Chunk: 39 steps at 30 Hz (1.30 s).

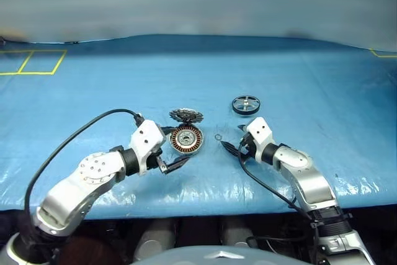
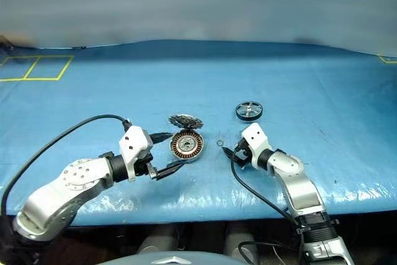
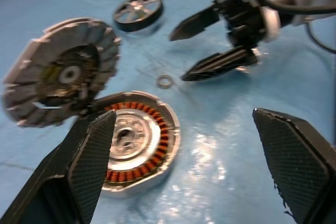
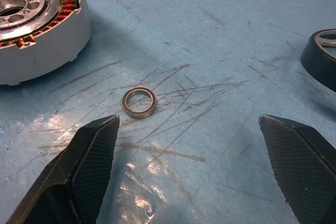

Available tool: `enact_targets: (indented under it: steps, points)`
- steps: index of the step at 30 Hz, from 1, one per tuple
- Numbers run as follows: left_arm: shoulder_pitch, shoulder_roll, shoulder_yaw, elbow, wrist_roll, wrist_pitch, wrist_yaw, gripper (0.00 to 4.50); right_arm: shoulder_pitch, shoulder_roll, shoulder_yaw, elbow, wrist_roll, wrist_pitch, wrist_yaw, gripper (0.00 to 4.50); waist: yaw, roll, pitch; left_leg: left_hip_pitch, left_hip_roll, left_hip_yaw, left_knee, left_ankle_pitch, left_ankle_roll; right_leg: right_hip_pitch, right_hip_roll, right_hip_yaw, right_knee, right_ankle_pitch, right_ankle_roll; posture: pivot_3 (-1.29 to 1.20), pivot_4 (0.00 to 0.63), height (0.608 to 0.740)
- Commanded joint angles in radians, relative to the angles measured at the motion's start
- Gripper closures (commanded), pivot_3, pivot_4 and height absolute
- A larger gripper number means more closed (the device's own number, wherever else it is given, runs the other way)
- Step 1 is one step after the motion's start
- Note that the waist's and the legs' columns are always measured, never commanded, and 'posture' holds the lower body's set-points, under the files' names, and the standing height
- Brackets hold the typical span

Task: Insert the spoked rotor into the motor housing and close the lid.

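**Rotor lay beyond the right fingers**

A blue-covered counter carried everything. Both grippers, left and right, had fingers spread, empty. The motor housing sat between them, lid raised; the spoked rotor lay at one o'clock from the right fingers, nearer that arm.

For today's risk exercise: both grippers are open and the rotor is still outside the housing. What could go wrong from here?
1. The small ring lies loose between the housing and the right gripper; that gripper may well knock it away, or pick it instead of the rotor.
2. The lid stands tilted open over the housing's far edge; the left gripper, close beside the housing, could bump it shut before the rotor is in.
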Motion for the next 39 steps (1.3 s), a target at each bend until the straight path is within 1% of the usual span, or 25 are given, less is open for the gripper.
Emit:
enact_targets:
  steps: [1, 3, 4, 5, 7, 11, 13, 16, 20, 25, 28, 34, 36, 37, 39]
  points:
    - [0.013, -0.059, -0.020, 0.089, 0.058, -0.106, -0.060, 0.08, 0.017, 0.000, -0.017, -0.085, 0.009, 0.033, -0.020, 0.00, 0.001, 0.000, 0.000, 0.000, 0.000, 0.001, 0.000, 0.000, 0.001, -0.001, 0.000, 0.000, 0.000, 0.001, 0.001, 0.00, 0.150, 0.740]
    - [0.021, -0.084, -0.014, 0.117, 0.055, -0.112, -0.090, 0.08, 0.030, -0.003, -0.023, -0.106, 0.013, 0.048, -0.026, 0.00, 0.000, 0.000, 0.000, -0.002, 0.000, 0.001, 0.000, 0.001, 0.006, -0.003, 0.000, -0.001, 0.000, 0.002, 0.001, 0.00, 0.150, 0.740]
    - [0.032, -0.101, -0.001, 0.130, 0.052, -0.147, -0.107, 0.08, 0.037, -0.004, -0.028, -0.114, 0.015, 0.055, -0.032, 0.00, -0.003, 0.000, 0.000, -0.002, 0.000, 0.001, 0.000, 0.001, 0.006, -0.003, 0.000, -0.001, 0.000, 0.003, -0.001, 0.00, 0.150, 0.740]
    - [0.043, -0.122, 0.024, 0.142, 0.000, -0.156, -0.143, 0.08, 0.040, -0.001, -0.032, -0.118, 0.014, 0.063, -0.040, 0.00, -0.005, 0.000, 0.000, -0.002, 0.001, 0.000, 0.000, 0.001, 0.006, -0.004, 0.001, -0.001, 0.000, 0.004, -0.002, 0.00, 0.150, 0.740]
    - [0.075, -0.132, 0.069, 0.179, -0.035, -0.207, -0.206, 0.08, 0.049, 0.003, -0.036, -0.135, 0.019, 0.075, -0.048, 0.00, -0.009, 0.000, 0.000, -0.002, 0.001, 0.001, -0.001, 0.000, 0.006, -0.004, 0.001, -0.001, 0.000, 0.004, -0.002, 0.00, 0.150, 0.740]
    - [0.100, -0.138, 0.107, 0.251, -0.010, -0.264, -0.265, 0.08, 0.029, 0.031, -0.013, -0.121, 0.025, 0.086, -0.055, 0.00, -0.019, 0.000, 0.000, -0.002, 0.003, 0.001, -0.001, -0.001, 0.006, -0.004, 0.002, -0.002, 0.000, 0.003, -0.002, 0.00, 0.150, 0.740]
    - [0.105, -0.141, 0.108, 0.274, 0.011, -0.277, -0.278, 0.08, 0.017, 0.031, 0.024, -0.099, 0.001, 0.084, -0.043, 0.00, -0.022, 0.000, 0.000, -0.001, 0.004, 0.001, 0.000, -0.001, 0.005, -0.003, 0.002, -0.002, 0.000, 0.001, 0.002, 0.00, 0.150, 0.740]
    - [0.114, -0.166, 0.133, 0.278, -0.003, -0.291, -0.278, 0.08, -0.003, 0.051, 0.055, -0.072, -0.001, 0.074, -0.033, 0.00, -0.022, 0.000, 0.000, 0.000, 0.004, 0.002, 0.001, 0.000, 0.005, -0.002, 0.001, -0.003, 0.000, 0.001, 0.003, 0.00, 0.150, 0.740]
    - [0.121, -0.172, 0.153, 0.264, 0.012, -0.300, -0.279, 0.08, -0.033, 0.085, 0.088, -0.013, -0.011, 0.051, -0.038, 0.00, -0.021, 0.000, 0.000, 0.000, 0.004, 0.001, 0.001, 0.000, 0.005, -0.003, 0.002, -0.004, 0.000, 0.002, 0.003, 0.00, 0.150, 0.740]
    - [0.115, -0.196, 0.161, 0.267, 0.040, -0.308, -0.258, 0.08, -0.071, 0.121, 0.093, 0.091, -0.039, 0.012, -0.066, 0.00, -0.022, 0.000, 0.000, 0.000, 0.004, 0.001, 0.001, -0.001, 0.005, -0.002, 0.002, -0.004, 0.000, 0.002, 0.003, 0.00, 0.150, 0.740]
    - [0.116, -0.211, 0.167, 0.262, 0.048, -0.312, -0.253, 0.04, -0.073, 0.114, 0.096, 0.121, -0.052, 0.016, -0.062, 0.65, -0.022, 0.000, 0.000, 0.001, 0.004, 0.001, 0.001, 0.000, 0.005, -0.002, 0.002, -0.004, 0.000, 0.002, 0.003, 0.00, 0.150, 0.740]
    - [0.133, -0.206, 0.186, 0.240, 0.054, -0.305, -0.250, 0.04, -0.055, 0.106, 0.096, 0.115, -0.053, 0.028, -0.058, 2.56, -0.022, 0.000, -0.001, 0.001, 0.005, 0.001, 0.001, 0.000, 0.005, -0.002, 0.003, -0.004, 0.000, 0.002, 0.003, 0.00, 0.150, 0.740]
    - [0.140, -0.206, 0.189, 0.236, 0.056, -0.306, -0.250, 0.04, -0.046, 0.101, 0.099, 0.108, -0.056, 0.028, -0.059, 3.30, -0.022, 0.000, -0.001, 0.001, 0.005, 0.001, 0.001, -0.001, 0.005, -0.001, 0.003, -0.004, 0.000, 0.002, 0.003, 0.00, 0.150, 0.740]
    - [0.144, -0.207, 0.190, 0.234, 0.056, -0.306, -0.249, 0.04, -0.041, 0.099, 0.099, 0.102, -0.056, 0.028, -0.058, 3.56, -0.022, 0.000, -0.001, 0.001, 0.005, 0.001, 0.001, -0.001, 0.005, -0.001, 0.002, -0.004, 0.000, 0.002, 0.003, 0.00, 0.150, 0.740]
    - [0.149, -0.207, 0.189, 0.229, 0.057, -0.305, -0.247, 0.04, -0.031, 0.096, 0.097, 0.085, -0.050, 0.033, -0.055, 3.56, -0.021, 0.000, -0.001, 0.002, 0.005, 0.001, 0.001, -0.001, 0.005, -0.001, 0.003, -0.004, 0.000, 0.002, 0.002, 0.00, 0.150, 0.740]
